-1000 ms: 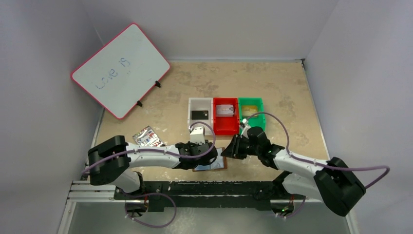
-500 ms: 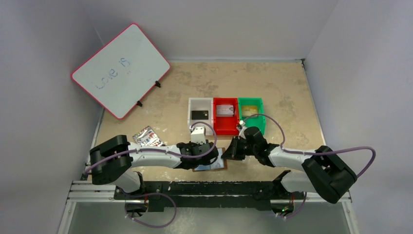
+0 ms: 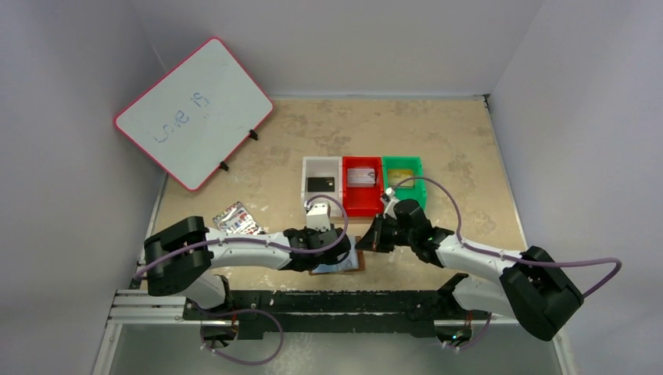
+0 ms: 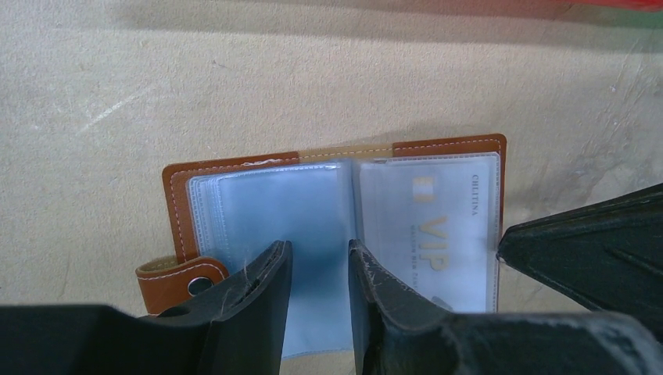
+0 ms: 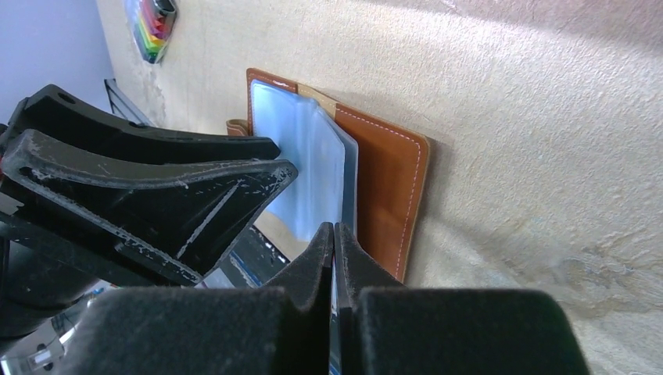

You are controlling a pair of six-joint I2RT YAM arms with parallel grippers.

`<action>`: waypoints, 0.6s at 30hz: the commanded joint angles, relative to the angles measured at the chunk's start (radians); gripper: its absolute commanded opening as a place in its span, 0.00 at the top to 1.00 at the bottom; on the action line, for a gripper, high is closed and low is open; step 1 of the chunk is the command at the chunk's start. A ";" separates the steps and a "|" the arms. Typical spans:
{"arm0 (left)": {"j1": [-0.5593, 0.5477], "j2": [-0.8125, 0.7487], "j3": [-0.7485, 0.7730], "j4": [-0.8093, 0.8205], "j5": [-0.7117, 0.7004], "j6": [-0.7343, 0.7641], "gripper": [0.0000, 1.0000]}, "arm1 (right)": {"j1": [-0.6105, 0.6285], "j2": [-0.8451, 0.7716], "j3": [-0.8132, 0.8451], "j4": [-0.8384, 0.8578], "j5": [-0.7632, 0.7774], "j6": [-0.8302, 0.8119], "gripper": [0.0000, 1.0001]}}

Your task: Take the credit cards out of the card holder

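The brown card holder (image 4: 176,199) lies open flat on the table, its clear bluish sleeves (image 4: 281,207) facing up. A pale credit card (image 4: 430,234) with gold VIP lettering sits in the right-hand sleeve. My left gripper (image 4: 319,262) stands open over the fold, one finger on either side of it and low on the sleeves. My right gripper (image 5: 334,230) is shut on the thin outer edge of the right-hand sleeve page; whether the card itself is pinched I cannot tell. From above, both grippers (image 3: 342,248) (image 3: 364,243) meet over the holder (image 3: 336,268).
Behind the holder stand three bins: white (image 3: 309,173) with a black card, red (image 3: 363,205) with a silvery card, green (image 3: 415,191) with a gold card. A rainbow-striped pack (image 3: 237,219) lies to the left. A whiteboard (image 3: 194,112) leans at the back left.
My right gripper has closed on the holder's right edge. My left gripper's jaws have narrowed slightly and stayed over the holder.
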 commanded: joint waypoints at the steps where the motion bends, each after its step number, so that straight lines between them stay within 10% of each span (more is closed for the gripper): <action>1: 0.002 0.009 -0.005 0.002 0.020 0.009 0.68 | 0.001 0.016 0.013 0.031 -0.019 -0.004 1.00; 18: 0.002 -0.049 -0.029 0.004 0.000 -0.006 0.69 | 0.015 0.078 -0.054 0.396 -0.226 0.113 0.77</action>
